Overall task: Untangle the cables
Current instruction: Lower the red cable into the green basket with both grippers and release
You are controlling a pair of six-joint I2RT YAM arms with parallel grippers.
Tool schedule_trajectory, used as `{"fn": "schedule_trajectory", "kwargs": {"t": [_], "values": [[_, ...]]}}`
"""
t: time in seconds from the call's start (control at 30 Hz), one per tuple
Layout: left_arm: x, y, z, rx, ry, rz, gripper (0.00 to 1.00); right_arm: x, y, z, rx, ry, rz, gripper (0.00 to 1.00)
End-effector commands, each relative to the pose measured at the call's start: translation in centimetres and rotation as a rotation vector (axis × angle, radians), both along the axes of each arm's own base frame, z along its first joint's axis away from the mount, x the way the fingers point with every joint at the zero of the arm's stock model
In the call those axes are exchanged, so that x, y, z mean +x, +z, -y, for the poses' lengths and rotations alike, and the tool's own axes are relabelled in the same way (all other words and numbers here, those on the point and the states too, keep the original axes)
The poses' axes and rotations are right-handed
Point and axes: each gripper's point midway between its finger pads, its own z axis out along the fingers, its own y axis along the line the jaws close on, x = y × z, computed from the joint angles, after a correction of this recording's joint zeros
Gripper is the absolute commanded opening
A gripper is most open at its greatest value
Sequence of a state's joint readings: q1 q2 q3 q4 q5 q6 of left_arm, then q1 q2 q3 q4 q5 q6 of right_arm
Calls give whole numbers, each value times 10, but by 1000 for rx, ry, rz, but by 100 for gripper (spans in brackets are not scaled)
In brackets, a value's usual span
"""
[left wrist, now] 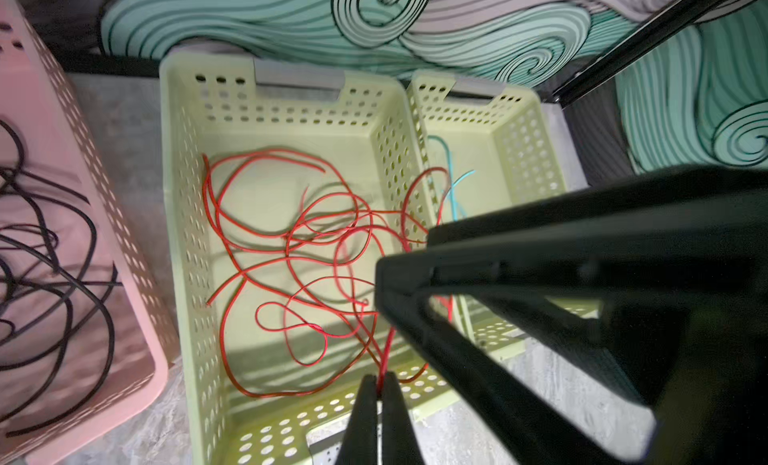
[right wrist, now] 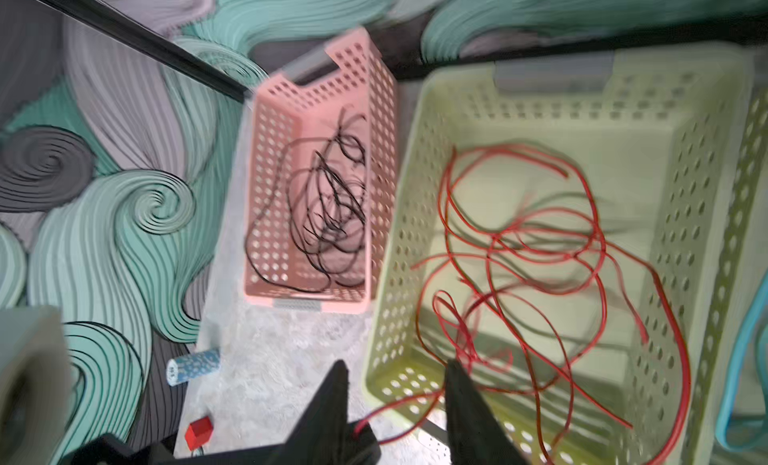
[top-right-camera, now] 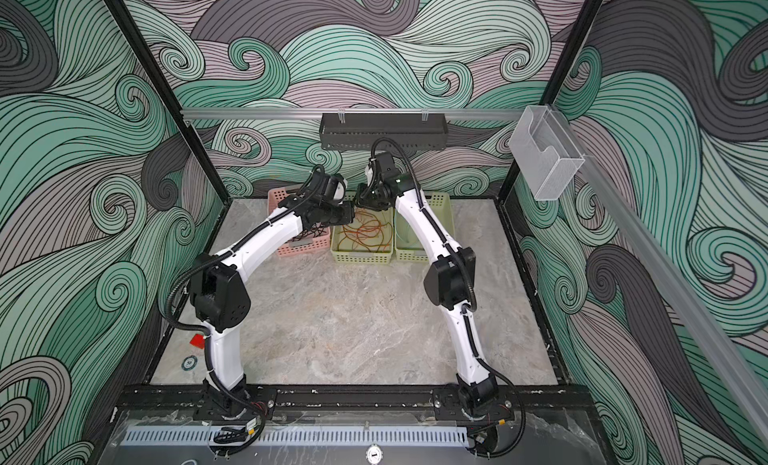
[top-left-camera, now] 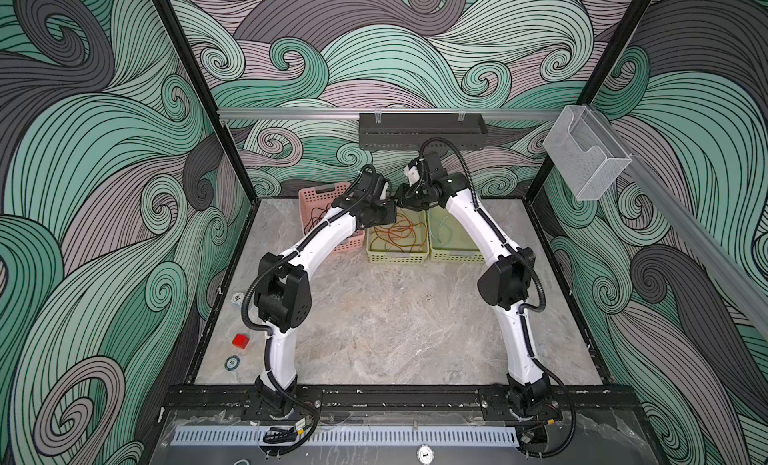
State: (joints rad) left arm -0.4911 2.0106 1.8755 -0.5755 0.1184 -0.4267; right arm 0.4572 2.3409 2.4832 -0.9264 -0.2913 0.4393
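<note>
Red cables [left wrist: 311,242] lie in a loose tangle in the middle green basket [top-left-camera: 398,257]. My left gripper [left wrist: 379,386] is shut on a red strand above the basket's near wall. My right gripper [right wrist: 397,365] hovers close beside it, open, and a red strand [right wrist: 399,404] runs across the gap between its fingers. In both top views the two grippers [top-left-camera: 392,205] [top-right-camera: 354,205] meet over that basket. Black cables [right wrist: 328,217] fill the pink basket [right wrist: 266,192]. A teal cable [left wrist: 453,192] lies in the right green basket [left wrist: 528,151].
The three baskets stand in a row against the back wall. A red block [top-left-camera: 240,340], a round chip [top-left-camera: 232,362] and a small white piece [top-left-camera: 237,297] lie by the table's left edge. A black tray [top-left-camera: 422,130] hangs on the back rail.
</note>
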Motion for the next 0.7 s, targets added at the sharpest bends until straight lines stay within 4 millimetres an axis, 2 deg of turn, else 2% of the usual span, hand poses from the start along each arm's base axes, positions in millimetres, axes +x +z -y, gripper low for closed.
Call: {"fn": "schedule_trajectory", "kwargs": {"t": [0.0, 0.07, 0.17, 0.3, 0.37, 0.43, 0.47, 0.5, 0.53, 0.57, 0.6, 0.63, 0.67], "values": [[-5, 2, -5, 8, 2, -40, 31, -33, -15, 16, -90, 55, -104, 48], [-8, 2, -7, 22, -9, -43, 41, -48, -23, 20, -138, 80, -130, 52], [-13, 10, -11, 34, -12, -31, 58, -68, -23, 34, -215, 88, -127, 54], [-23, 31, -16, 39, -41, -7, 64, -94, -8, 54, -328, 109, -78, 57], [-35, 45, -20, 43, -68, 15, 67, -109, 7, 61, -345, 112, -29, 58], [-51, 64, -27, 42, -87, 71, 73, -121, 32, 68, -318, 100, 46, 61], [-60, 74, -32, 40, -99, 107, 79, -130, 46, 68, -290, 102, 81, 62], [-70, 85, -38, 35, -106, 143, 96, -138, 59, 69, -263, 104, 114, 64], [-83, 97, -45, 38, -110, 176, 99, -148, 73, 71, -233, 109, 157, 66], [-95, 106, -54, 44, -102, 203, 99, -158, 83, 75, -210, 106, 198, 69], [-110, 113, -64, 50, -97, 230, 99, -168, 92, 81, -189, 98, 243, 77], [-124, 118, -73, 62, -92, 256, 99, -179, 101, 85, -163, 97, 289, 97], [-138, 122, -84, 77, -80, 287, 99, -189, 104, 91, -142, 90, 329, 100]]}}
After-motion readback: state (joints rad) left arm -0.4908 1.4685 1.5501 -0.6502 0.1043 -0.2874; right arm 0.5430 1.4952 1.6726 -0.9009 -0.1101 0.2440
